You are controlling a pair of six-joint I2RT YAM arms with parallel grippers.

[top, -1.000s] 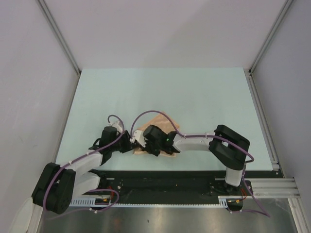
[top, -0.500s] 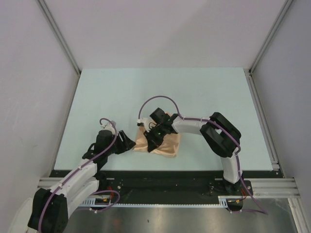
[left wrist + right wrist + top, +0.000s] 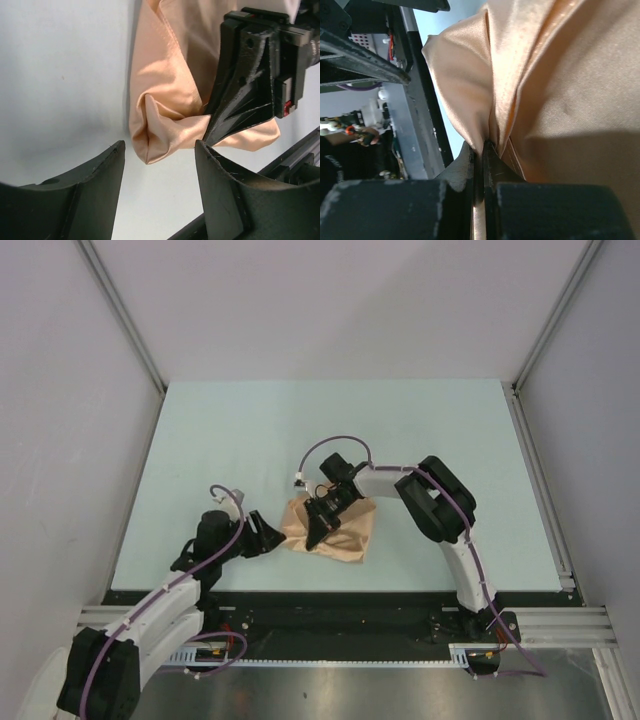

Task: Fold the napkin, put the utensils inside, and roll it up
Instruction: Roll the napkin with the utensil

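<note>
The peach-orange napkin [image 3: 340, 532] lies bunched near the table's front edge, its folded corner [image 3: 150, 145] pointing toward my left gripper. That left gripper [image 3: 268, 537] stands open just left of the cloth, nothing between its fingers [image 3: 160, 165], and it does not touch the napkin. My right gripper [image 3: 312, 535] is shut on a fold of the napkin [image 3: 530, 90], the cloth pinched tight between its fingers [image 3: 492, 165]. In the left wrist view the right gripper's black fingers [image 3: 240, 100] press into the fabric. The utensils are out of view.
The pale green table [image 3: 250, 440] is enclosed by white walls with metal rails at the sides. A black rail and metal base plate [image 3: 330, 605] run along the near edge, close to the cloth.
My left gripper opened wider and rose slightly. The right gripper closed on the cloth and moved it slightly away from the front edge.
</note>
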